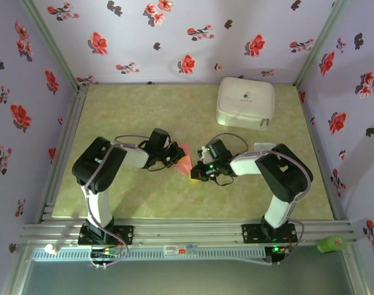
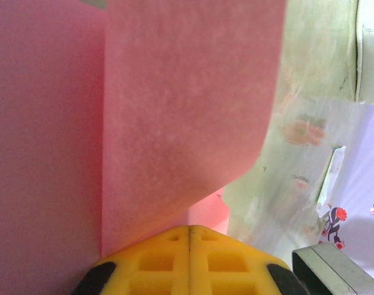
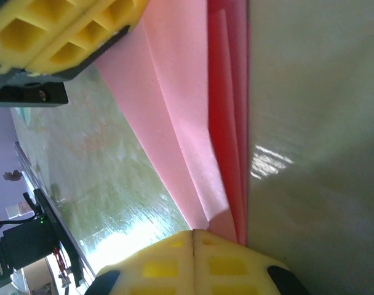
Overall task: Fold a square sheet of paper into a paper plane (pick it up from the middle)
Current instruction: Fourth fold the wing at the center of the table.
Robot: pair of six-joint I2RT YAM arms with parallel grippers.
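The square sheet of paper (image 1: 183, 157), salmon-red and folded into several layers, stands on edge mid-table between the two arms. My left gripper (image 1: 175, 157) is shut on its left side; in the left wrist view the yellow pads (image 2: 190, 228) meet, with the paper (image 2: 187, 110) rising straight out of them. My right gripper (image 1: 197, 171) is shut on the near right end, where the layers of the paper (image 3: 193, 135) narrow into its closed tips (image 3: 193, 232). The left gripper's fingers (image 3: 64, 37) show at the top left of the right wrist view. I cannot tell whether this is the paper plane's dart shape.
A white rounded-square case (image 1: 245, 102) sits at the back right of the green mat (image 1: 131, 110). Flowered cloth walls close in three sides. A metal rail (image 1: 193, 232) runs along the near edge, with a green object (image 1: 331, 244) at its right end.
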